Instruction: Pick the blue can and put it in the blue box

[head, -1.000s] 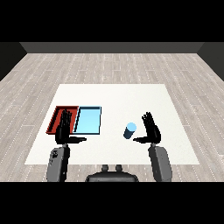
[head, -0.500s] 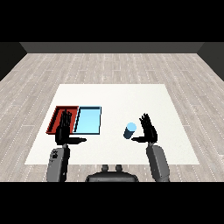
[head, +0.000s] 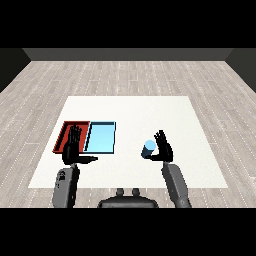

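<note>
The blue can [head: 149, 148] stands upright on the white table [head: 135, 115], right of centre. My right hand [head: 164, 147] is directly to its right, fingers straight and raised, thumb reaching toward the can's lower side; it looks to be touching or nearly touching the can. The light blue tray [head: 101, 137] lies to the left of the can, with the red tray [head: 67, 134] beside it further left. My left hand [head: 73, 148] hovers open over the near end of the red tray, thumb pointing right.
Both trays sit near the table's left edge. Bare table surface stretches between the blue tray and the can, and behind them toward the far edge.
My right hand has slid left toward the can, closing the gap until it sits against the can's right side. The left hand and the can have stayed put.
</note>
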`<state>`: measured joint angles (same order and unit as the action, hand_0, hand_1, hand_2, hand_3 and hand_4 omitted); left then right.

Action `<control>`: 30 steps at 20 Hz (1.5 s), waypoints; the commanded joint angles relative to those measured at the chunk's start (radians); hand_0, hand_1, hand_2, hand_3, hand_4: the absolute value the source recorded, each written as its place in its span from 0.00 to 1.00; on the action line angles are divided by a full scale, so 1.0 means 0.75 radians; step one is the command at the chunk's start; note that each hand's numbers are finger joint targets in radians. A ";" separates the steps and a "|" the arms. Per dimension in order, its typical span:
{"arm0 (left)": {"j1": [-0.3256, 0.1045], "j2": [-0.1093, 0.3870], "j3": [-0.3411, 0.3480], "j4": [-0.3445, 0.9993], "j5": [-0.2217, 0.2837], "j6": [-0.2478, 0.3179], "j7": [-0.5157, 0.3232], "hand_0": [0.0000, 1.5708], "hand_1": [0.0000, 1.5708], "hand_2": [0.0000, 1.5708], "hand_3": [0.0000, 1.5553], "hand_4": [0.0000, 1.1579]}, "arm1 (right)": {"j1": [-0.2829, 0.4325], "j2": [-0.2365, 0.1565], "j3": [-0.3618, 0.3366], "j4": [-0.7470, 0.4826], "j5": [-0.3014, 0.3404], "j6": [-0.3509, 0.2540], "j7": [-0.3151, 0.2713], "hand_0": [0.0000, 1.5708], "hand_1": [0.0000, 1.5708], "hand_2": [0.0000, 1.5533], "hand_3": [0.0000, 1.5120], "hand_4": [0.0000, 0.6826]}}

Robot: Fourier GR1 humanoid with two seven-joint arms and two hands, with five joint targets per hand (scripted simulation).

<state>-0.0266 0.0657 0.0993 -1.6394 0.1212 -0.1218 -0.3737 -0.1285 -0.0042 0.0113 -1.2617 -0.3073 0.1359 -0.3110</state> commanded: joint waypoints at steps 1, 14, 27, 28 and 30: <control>-0.028 -0.010 -0.020 -0.043 -0.005 0.035 0.087 0.00 0.00 0.00 0.00 0.00 | 0.008 0.005 0.036 -0.043 -0.018 -0.021 0.044 0.00 0.00 0.00 0.00 0.00; 0.011 0.040 0.047 -0.110 0.102 -0.038 0.116 0.00 0.00 0.00 0.00 0.00 | -0.069 -0.013 0.120 0.105 -0.054 -0.087 0.020 0.00 0.00 0.00 0.00 0.00; 0.011 -0.044 -0.034 0.011 -0.035 0.035 -0.014 0.00 0.00 0.00 0.00 0.00 | -0.221 0.005 0.135 0.353 0.032 -0.480 -0.111 0.98 0.98 0.97 0.98 0.94; 0.036 0.028 0.054 0.032 0.074 -0.058 -0.023 0.00 0.00 0.00 0.00 0.00 | -0.149 0.005 0.168 0.258 0.084 -0.507 -0.088 0.98 0.98 0.96 0.96 0.96; 0.032 -0.022 0.000 -0.035 0.002 0.022 -0.009 0.00 0.00 0.00 0.00 0.00 | -0.277 0.006 0.127 0.381 0.097 -0.530 -0.063 0.95 0.95 0.95 0.95 0.93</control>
<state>-0.0149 0.0652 0.1108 -1.6512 0.1442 -0.1267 -0.3646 -0.2796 -0.0011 0.1124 -1.0313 -0.2759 -0.1737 -0.3685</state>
